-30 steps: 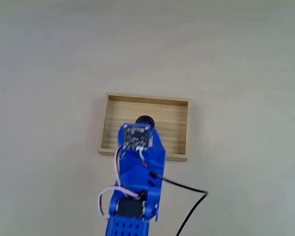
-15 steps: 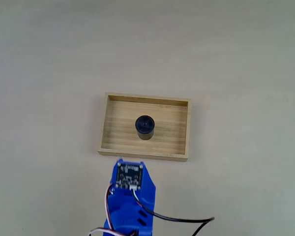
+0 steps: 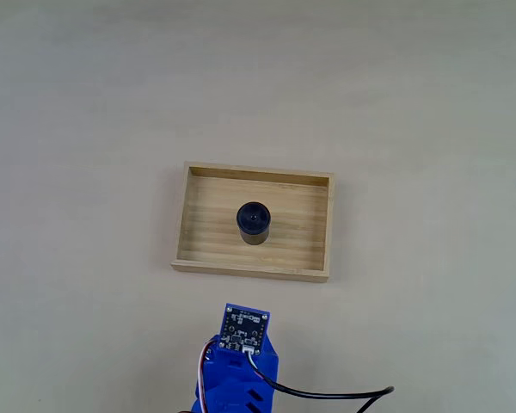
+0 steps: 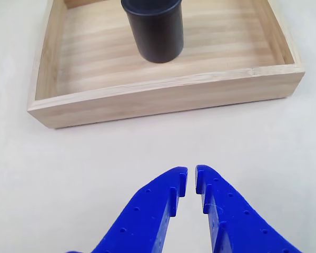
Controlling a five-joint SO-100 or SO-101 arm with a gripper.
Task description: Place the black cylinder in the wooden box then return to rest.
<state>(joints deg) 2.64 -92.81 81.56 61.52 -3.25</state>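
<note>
Gripper (image 4: 191,176) jaws are sitting nearly closed, with a thin gap between the blue tips, and are holding nothing. It is hovering over bare tabletop near the front wall of the wooden box (image 4: 163,97), clear of it. In the fixed view the blue arm (image 3: 239,366) is occupying the lower edge, apart from the wooden box (image 3: 182,219). The black cylinder (image 3: 254,223) is standing upright on the box floor, near the centre, touching no wall; the other view shows the black cylinder (image 4: 154,30) likewise. Placement is judged complete; only the return to rest is remaining. The table (image 3: 430,112) is presenting a plain, pale, matte surface with even lighting; a black cable (image 3: 331,395) is trailing from the arm
</note>
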